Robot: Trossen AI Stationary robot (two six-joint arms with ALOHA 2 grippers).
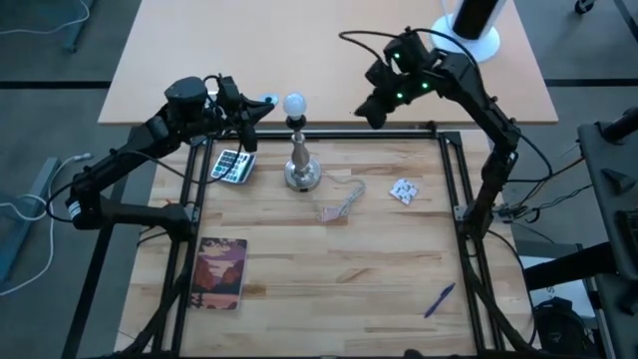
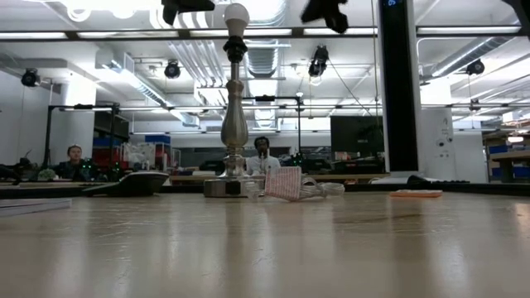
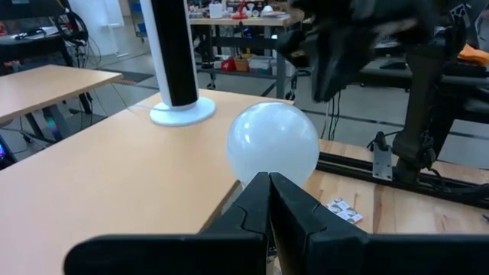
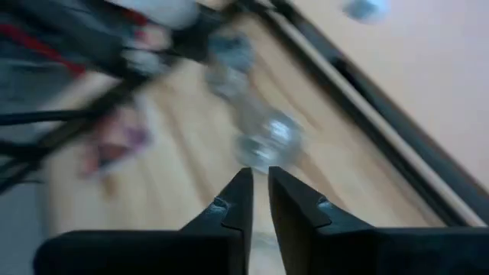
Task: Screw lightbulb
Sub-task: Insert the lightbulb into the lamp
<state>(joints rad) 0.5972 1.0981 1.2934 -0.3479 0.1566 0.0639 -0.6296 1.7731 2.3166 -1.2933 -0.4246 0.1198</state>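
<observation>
Risk we note: lightbulb sits atop lamp stand; clenched left gripper close beside could topple it; right gripper, barely parted, holds nothing.

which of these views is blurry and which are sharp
Right wrist view: heavy motion smear, only the right gripper reads clearly. Left wrist view: lightbulb crisp, the dark arm behind it soft. Low view: ceiling lights glare behind the lamp stand. High view: evenly lit, sharp.
</observation>
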